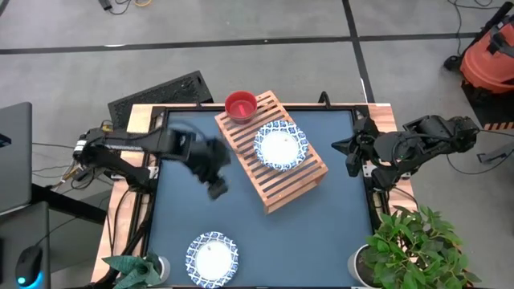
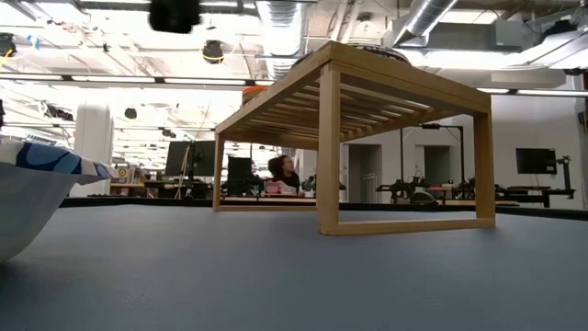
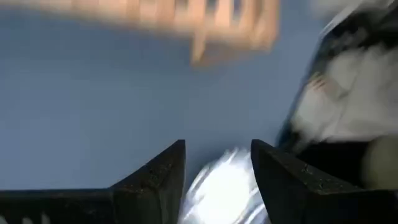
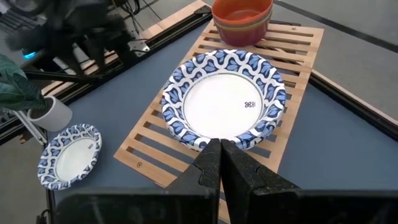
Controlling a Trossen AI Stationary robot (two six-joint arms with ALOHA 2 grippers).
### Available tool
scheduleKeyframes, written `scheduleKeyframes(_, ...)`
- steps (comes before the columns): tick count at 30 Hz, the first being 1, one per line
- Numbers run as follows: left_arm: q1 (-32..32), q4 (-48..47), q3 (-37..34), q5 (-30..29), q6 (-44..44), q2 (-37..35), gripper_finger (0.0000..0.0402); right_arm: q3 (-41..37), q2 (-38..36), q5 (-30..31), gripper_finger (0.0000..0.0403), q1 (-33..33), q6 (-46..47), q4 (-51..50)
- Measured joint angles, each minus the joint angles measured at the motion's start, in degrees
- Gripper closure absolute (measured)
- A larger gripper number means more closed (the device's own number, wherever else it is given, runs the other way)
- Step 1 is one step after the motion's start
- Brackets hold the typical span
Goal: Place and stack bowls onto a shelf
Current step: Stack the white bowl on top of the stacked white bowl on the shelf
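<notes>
The light-wood slatted shelf stands on the blue table, tall in the low view. A white dish with a blue patterned rim rests on its slats. A red bowl tops a small stack at the shelf's far end. A second patterned dish lies on the table near the near edge. My left gripper is open and empty above the table, left of the shelf. My right gripper is shut, waiting at the table's right edge.
Potted plants stand at the near left corner and near right corner. A dark flat panel lies beyond the far left corner. Bare blue tabletop spreads between the shelf and the near edge.
</notes>
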Motion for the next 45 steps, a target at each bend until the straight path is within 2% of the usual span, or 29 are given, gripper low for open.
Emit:
scheduleKeyframes(5, -10.57, -8.41, -1.03, -6.62, 3.7, -0.08, 0.0236, 0.0, 0.0, 0.01, 0.0367, 0.0, -0.04, -0.28)
scheduleKeyframes(8, -15.94, -7.36, -3.47, -8.47, 3.99, -0.04, 0.0236, 0.0, 0.0, 0.07, 0.0367, 0.0, -0.04, -0.85)
scheduleKeyframes(13, -21.72, -2.52, -9.35, -7.81, 1.92, -0.04, 0.0236, 0.0, 0.0, 0.08, 0.0367, 0.0, -0.04, -0.85)
scheduleKeyframes(25, -24.79, 11.99, -22.76, -7.4, -5.5, -0.02, 0.0236, 0.0, 0.0, 0.07, 0.0367, 0.0, 0.0, -0.81)
scheduleKeyframes(32, -27.16, 14.67, -26.51, -7.96, -7.78, -0.02, 0.0236, 0.0, 0.01, -0.03, 0.0367, 0.0, 0.42, -0.81)
scheduleKeyframes(36, -29.09, 21.0, -28.44, -7.25, -9.76, 0.0, 0.0236, 0.0, 0.0, -0.09, 0.0367, 0.0, 0.44, -0.81)
scheduleKeyframes(40, -29.65, 21.56, -29.54, -9.46, -11.52, 0.0, 0.0236, 0.0, 0.0, -0.09, 0.0367, 0.0, 0.46, -0.81)
scheduleKeyframes(45, -29.83, 23.16, -31.73, -9.41, -12.56, 0.01, 0.0236, 0.0, 0.0, -0.09, 0.0367, 0.0, 0.48, -0.81)
